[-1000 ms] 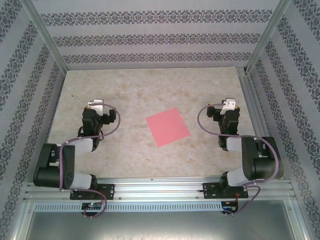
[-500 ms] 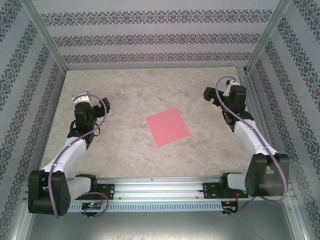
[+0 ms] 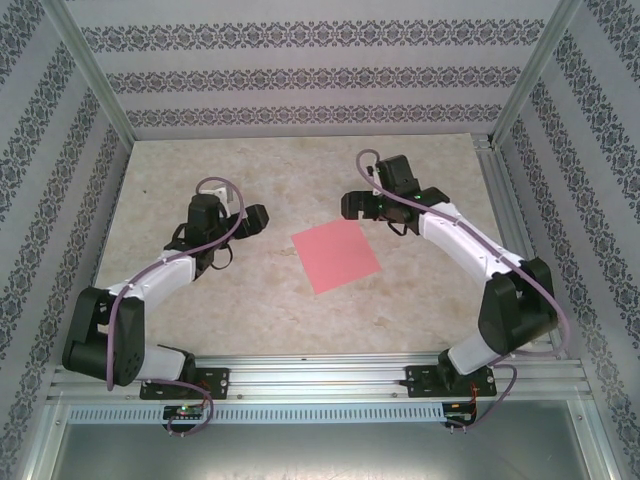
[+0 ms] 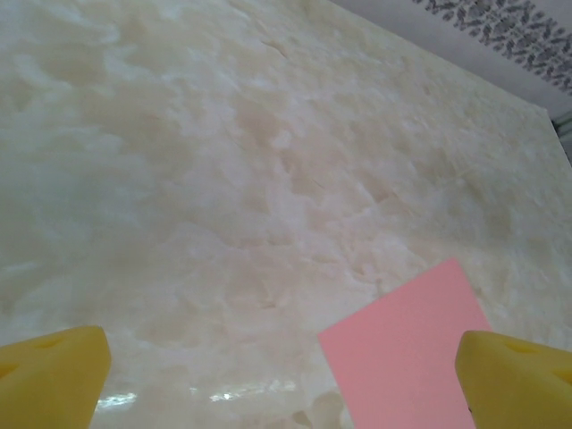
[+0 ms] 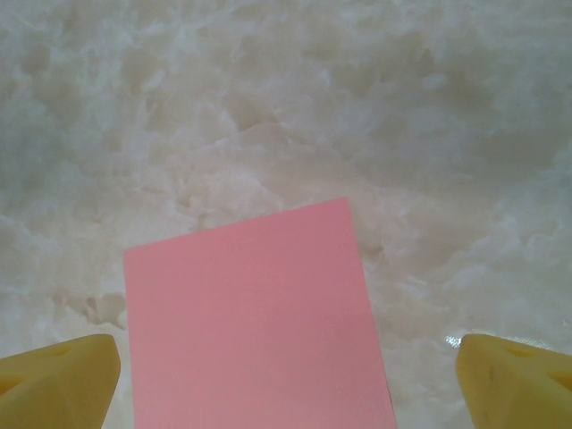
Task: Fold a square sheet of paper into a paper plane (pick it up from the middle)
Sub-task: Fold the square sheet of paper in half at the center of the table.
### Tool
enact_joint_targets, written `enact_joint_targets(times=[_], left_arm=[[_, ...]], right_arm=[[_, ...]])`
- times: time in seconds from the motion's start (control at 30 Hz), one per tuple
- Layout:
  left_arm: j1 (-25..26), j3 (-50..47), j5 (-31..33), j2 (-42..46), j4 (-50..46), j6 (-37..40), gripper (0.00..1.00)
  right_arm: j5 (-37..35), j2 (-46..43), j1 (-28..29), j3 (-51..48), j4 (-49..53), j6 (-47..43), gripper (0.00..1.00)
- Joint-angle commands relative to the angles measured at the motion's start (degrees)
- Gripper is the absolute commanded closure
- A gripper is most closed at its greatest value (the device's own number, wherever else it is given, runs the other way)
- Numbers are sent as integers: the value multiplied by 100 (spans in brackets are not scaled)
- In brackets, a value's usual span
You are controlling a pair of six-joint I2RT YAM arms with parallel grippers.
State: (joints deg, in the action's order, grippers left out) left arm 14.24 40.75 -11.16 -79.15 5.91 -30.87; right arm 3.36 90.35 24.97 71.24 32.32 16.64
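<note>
Marbled beige table [image 3: 300, 170] carries one square sheet of paper [image 3: 335, 255] (flat, unfolded).

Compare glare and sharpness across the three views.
Top external: even light, sharp, square sheet of paper matte. Left wrist: small glare streak on the table; yellow fingers soft. Right wrist: faint table glint, paper edges crisp.

Both arms swing inward: the left gripper [image 3: 256, 217] leaves the left side of the table [image 3: 280, 170] to face the square sheet of paper [image 3: 335, 257], while the right gripper [image 3: 350, 205] comes in from the far right corner to the sheet's far corner.
</note>
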Motion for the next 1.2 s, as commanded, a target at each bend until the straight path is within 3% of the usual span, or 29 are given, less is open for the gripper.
enact_joint_targets(times=[0.0,0.2,0.6,0.83,1.17], left_arm=[[248,168,-33,-194,-5,-142,0],[500,44,200,-366,110,-378,0],[481,-101,1121,-115,-537,-457,0],[472,-197,1104,-36,-614,-454,0],[474,-224,997,24,-669,-420,0]], right_arm=[[-483,547,368,495,1039,-391,5],[-713,1406,857,1368,1706,-425,7],[-270,2506,1174,2435,2229,-466,8],[-299,3176,1128,3047,2743,-392,14],[-266,3692,1202,3251,3140,-564,10]])
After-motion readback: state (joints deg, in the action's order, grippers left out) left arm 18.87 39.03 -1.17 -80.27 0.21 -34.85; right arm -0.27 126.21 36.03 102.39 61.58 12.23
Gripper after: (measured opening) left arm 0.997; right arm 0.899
